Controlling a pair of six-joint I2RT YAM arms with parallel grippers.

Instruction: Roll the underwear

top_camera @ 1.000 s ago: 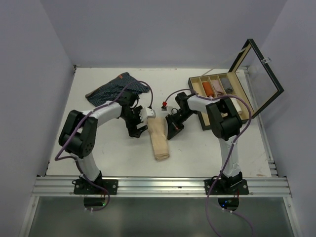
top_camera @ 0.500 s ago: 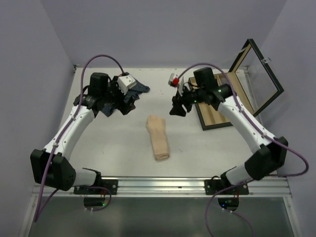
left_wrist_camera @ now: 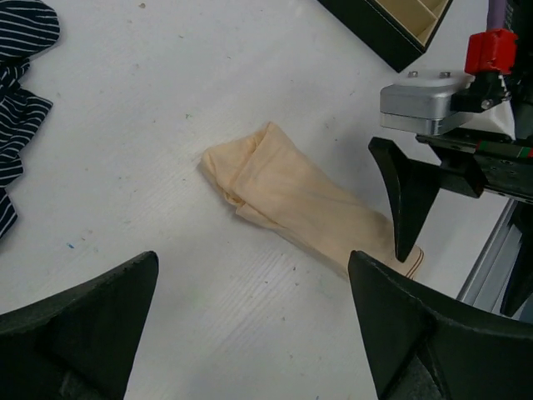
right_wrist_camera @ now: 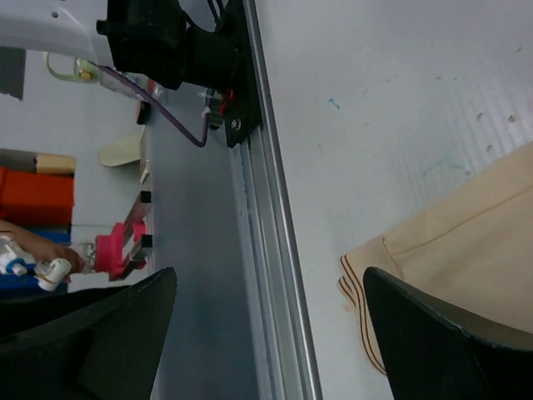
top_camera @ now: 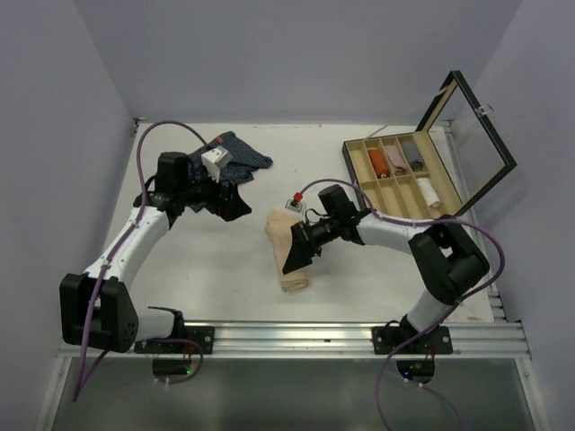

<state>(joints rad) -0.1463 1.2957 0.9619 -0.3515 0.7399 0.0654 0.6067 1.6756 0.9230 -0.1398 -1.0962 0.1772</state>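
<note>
Beige underwear [left_wrist_camera: 300, 200] is laid folded, not yet rolled; navy underwear [top_camera: 247, 157] beyond it is left crumpled. Left pincer [left_wrist_camera: 251, 275] and right pincer [right_wrist_camera: 268, 283] are held open, empty.

Near garment [top_camera: 292, 274] centre; far garment [top_camera: 241, 151] back left; box [top_camera: 388, 190] back right.

Two cloth garments lie on the one white table [top_camera: 207, 269]: one plain beige folded garment [top_camera: 293, 272] and one navy garment with thin pale stripes [top_camera: 244, 154]. There is one compartmented wooden box [top_camera: 382, 190] with one black-framed glass lid [top_camera: 476, 135], and in it four small rolled bundles [top_camera: 378, 162] can be made out: one orange, one pink, one grey, one white. There are two white-and-black robot arms, the left arm [top_camera: 126, 247] and the right arm [top_camera: 395, 232], and two black two-finger grippers, the left gripper [top_camera: 238, 206] and the right gripper [top_camera: 296, 254].
</note>
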